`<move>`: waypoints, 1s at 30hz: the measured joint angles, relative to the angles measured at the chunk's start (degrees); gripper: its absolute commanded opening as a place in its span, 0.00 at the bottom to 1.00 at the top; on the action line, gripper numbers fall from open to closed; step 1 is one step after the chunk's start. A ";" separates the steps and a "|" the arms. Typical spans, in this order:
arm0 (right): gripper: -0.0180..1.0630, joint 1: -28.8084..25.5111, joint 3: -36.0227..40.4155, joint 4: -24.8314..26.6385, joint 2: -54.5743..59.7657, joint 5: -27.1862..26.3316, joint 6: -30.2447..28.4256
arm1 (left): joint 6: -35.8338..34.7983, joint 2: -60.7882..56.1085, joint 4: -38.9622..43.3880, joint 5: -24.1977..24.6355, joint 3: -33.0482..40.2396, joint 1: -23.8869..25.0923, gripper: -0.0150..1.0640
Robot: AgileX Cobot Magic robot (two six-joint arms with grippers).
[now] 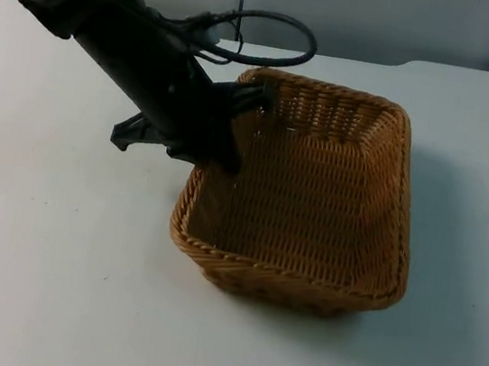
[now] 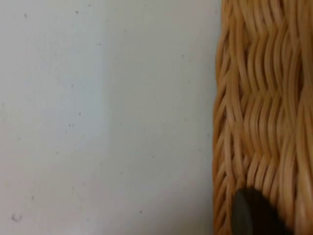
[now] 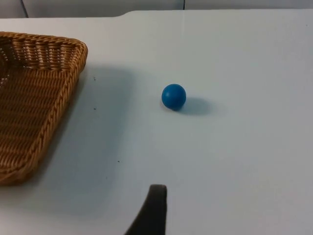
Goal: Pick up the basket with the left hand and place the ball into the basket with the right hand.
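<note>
This looks like a robot test bench in a laboratory, not a home. The smooth white table top (image 1: 39,282) carries only a few small specks and ends at a plain grey partition wall (image 1: 386,21) made of flat panels with thin dark seams. A black jointed robot arm (image 1: 128,39) reaches over the table from the upper left corner of the top view.

The basket (image 1: 315,202) stands on the tabletop (image 1: 30,280), apparently tilted. The left tool (image 1: 254,102) sits at the basket's far-left rim corner. The ball (image 3: 173,96) lies on the tabletop to the basket's right, well apart from it.
</note>
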 measured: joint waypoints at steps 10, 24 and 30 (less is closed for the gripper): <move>0.78 0.00 0.00 0.00 0.00 0.00 0.00 | -1.16 -12.48 -0.74 -1.11 10.95 2.68 0.01; 0.78 0.00 0.00 0.00 0.00 0.00 0.00 | -1.06 -26.40 -4.06 -1.01 25.38 3.21 0.01; 0.78 0.00 0.00 0.00 0.00 0.00 0.00 | -0.85 -28.39 -4.18 -0.63 26.68 3.21 0.01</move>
